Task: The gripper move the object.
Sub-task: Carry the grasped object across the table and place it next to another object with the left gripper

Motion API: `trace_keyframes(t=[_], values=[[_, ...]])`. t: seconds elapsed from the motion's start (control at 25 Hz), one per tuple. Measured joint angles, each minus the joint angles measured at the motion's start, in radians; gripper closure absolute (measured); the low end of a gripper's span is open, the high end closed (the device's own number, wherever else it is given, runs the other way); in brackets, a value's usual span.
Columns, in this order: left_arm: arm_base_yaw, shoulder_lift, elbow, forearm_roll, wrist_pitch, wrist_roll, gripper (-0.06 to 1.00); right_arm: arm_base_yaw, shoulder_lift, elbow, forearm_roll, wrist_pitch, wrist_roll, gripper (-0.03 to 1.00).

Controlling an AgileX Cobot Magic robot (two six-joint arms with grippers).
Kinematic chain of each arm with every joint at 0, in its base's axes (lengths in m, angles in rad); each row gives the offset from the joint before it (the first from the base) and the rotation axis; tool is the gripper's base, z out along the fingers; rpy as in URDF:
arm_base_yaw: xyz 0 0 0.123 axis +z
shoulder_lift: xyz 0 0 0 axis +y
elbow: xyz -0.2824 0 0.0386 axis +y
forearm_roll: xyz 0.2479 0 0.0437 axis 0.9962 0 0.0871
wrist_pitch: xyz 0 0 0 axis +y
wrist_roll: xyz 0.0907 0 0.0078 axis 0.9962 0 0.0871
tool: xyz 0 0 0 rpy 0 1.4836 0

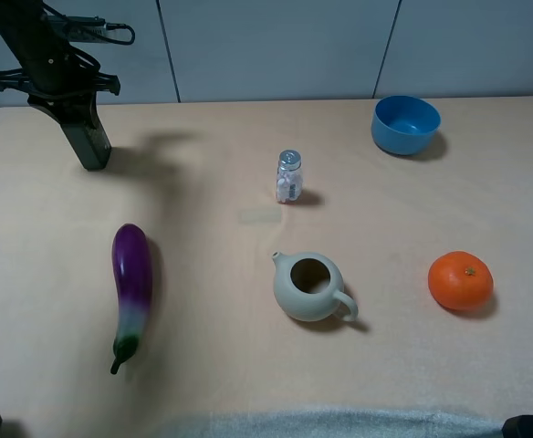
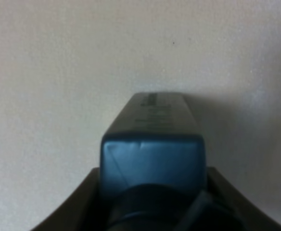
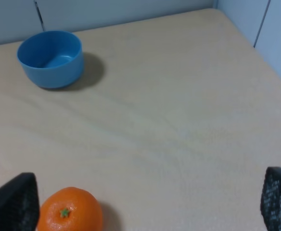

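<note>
The object, a dark rectangular pump bottle point(image 1: 88, 141), hangs upright at the table's far left, gripped at its top by my left gripper point(image 1: 63, 91). Its base is at or just above the tabletop; I cannot tell which. In the left wrist view the bottle point(image 2: 152, 144) fills the space between the dark fingers point(image 2: 78, 207), and its pump head is mostly hidden. My right gripper point(image 3: 145, 204) is open and empty, with its fingertips point(image 3: 15, 202) spread wide above the table near the orange.
A small clear silver-capped shaker point(image 1: 288, 177) stands mid-table. A purple eggplant point(image 1: 131, 285) lies front left and a pale teapot point(image 1: 310, 287) sits at centre front. An orange point(image 1: 461, 280) and a blue bowl point(image 1: 405, 124) are on the right.
</note>
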Motion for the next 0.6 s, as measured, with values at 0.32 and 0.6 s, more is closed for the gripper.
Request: trace_keyframes(t=[0.32,0.6], values=[[0.000,0.000,0.000,0.000,0.000,-0.033,0.53,0.000,0.000,0.000,0.000,0.000,0.000,0.28],[0.000,-0.010,-0.002,0.000,0.016,-0.041,0.53,0.000,0.000,0.000,0.000,0.000,0.000,0.28]])
